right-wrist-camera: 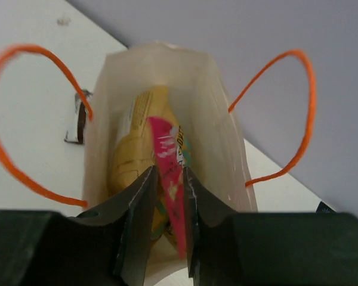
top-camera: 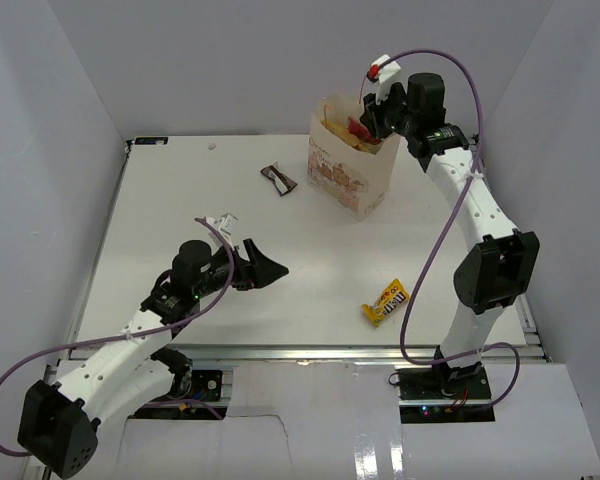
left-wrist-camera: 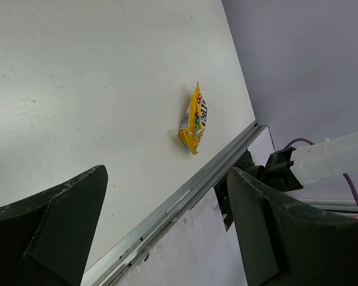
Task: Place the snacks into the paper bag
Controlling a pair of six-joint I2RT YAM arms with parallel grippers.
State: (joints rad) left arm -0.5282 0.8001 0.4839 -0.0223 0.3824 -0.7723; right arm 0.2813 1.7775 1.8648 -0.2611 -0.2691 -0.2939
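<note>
The tall cream paper bag (top-camera: pixel 345 178) stands near the white worktop's (top-camera: pixel 180 200) far edge. Over the bag's mouth, the right claw (right-wrist-camera: pixel 169 176) is opening to let go of a pink wrapper (right-wrist-camera: pixel 164 143), with a tan-yellow chip bag (right-wrist-camera: pixel 131 161) inside. A dark brown wrapper (top-camera: pixel 279 179) lies left of the bag. A yellow candy pouch (top-camera: pixel 385 302) lies well nearer than the bag. The left claw (top-camera: pixel 266 270) hangs spread wide and empty, well apart from the bag.

Paper bag (top-camera: pixel 355 178) matt paper; pink wrapper (right-wrist-camera: pixel 166 155), M&M's pouch (left-wrist-camera: pixel 195 119) glossy plastic; table (top-camera: pixel 180 200) smooth, matt.
</note>
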